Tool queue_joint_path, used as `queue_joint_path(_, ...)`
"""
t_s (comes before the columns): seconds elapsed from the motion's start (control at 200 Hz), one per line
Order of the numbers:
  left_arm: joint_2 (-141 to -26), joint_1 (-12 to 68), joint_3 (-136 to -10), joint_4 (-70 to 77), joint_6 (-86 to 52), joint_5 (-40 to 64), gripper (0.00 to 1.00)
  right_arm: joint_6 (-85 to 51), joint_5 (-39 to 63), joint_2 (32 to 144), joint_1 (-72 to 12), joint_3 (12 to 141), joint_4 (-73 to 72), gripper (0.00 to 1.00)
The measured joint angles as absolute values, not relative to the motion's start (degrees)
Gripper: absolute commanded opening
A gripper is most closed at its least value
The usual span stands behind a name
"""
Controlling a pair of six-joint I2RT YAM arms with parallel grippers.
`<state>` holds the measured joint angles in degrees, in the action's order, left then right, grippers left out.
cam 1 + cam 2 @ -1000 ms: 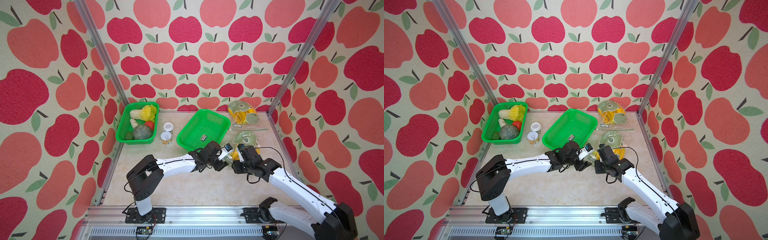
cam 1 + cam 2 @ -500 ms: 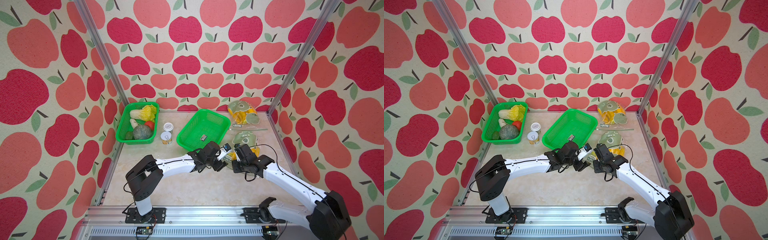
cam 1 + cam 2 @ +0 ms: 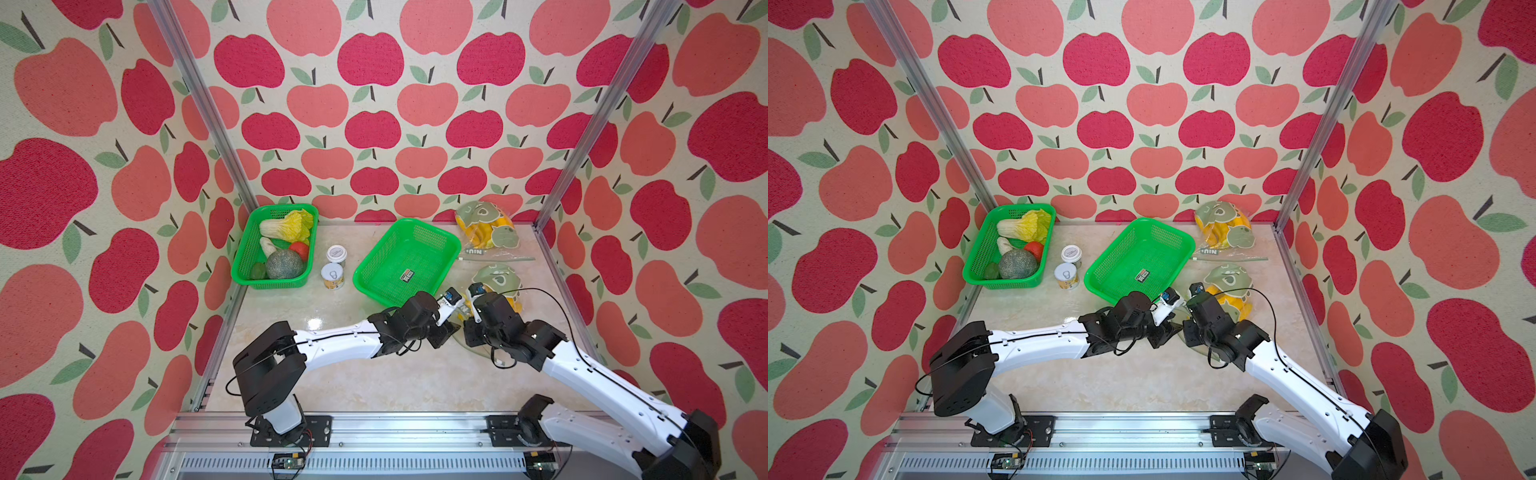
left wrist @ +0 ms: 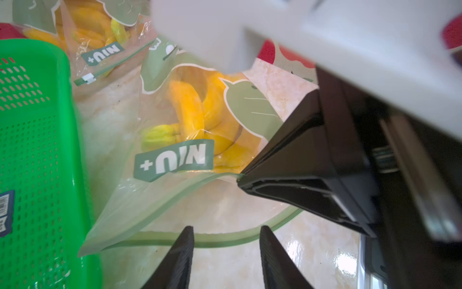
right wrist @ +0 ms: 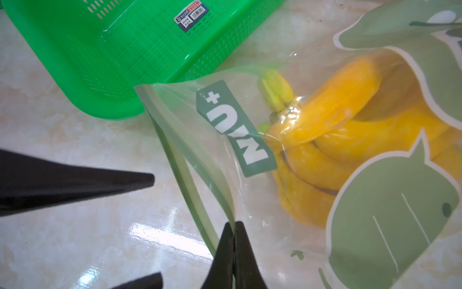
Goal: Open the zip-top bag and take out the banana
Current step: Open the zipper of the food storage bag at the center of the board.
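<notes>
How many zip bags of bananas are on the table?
2. The far bag lies farthest back, right of the empty basket. The near bag lies just in front of it. None seem hidden.

Illumination bright and even from overhead; shadows faint. Specular glare on the glossy worktop (image 3: 314, 323) in all views; slight sheen on the zip-top bag (image 5: 295, 107). Both top views sharp. Left wrist view: near white housing (image 4: 350, 37) defocused.
</notes>
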<state>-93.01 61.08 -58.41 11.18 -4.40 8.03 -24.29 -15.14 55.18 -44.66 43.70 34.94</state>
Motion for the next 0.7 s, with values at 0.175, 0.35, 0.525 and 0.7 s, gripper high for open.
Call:
queue_joint_path(0.175, -94.1, 61.4, -58.3, 14.2, -6.9, 8.4, 0.37, -24.8, -17.5, 52.7, -46.9, 43.7, 33.8, 0.05)
queue_joint_path(0.35, -98.2, 60.8, -58.3, 18.5, -8.2, 8.3, 0.49, -25.6, -19.4, 50.3, -46.9, 43.7, 33.4, 0.05)
queue_joint_path(0.525, -103.2, 60.0, -58.3, 23.1, -8.0, 7.9, 0.51, -26.9, -20.1, 48.9, -46.9, 43.7, 32.7, 0.04)
queue_joint_path(0.7, -106.3, 59.9, -58.6, 26.1, -7.8, 6.7, 0.55, -28.1, -20.1, 48.8, -46.9, 43.4, 31.4, 0.04)
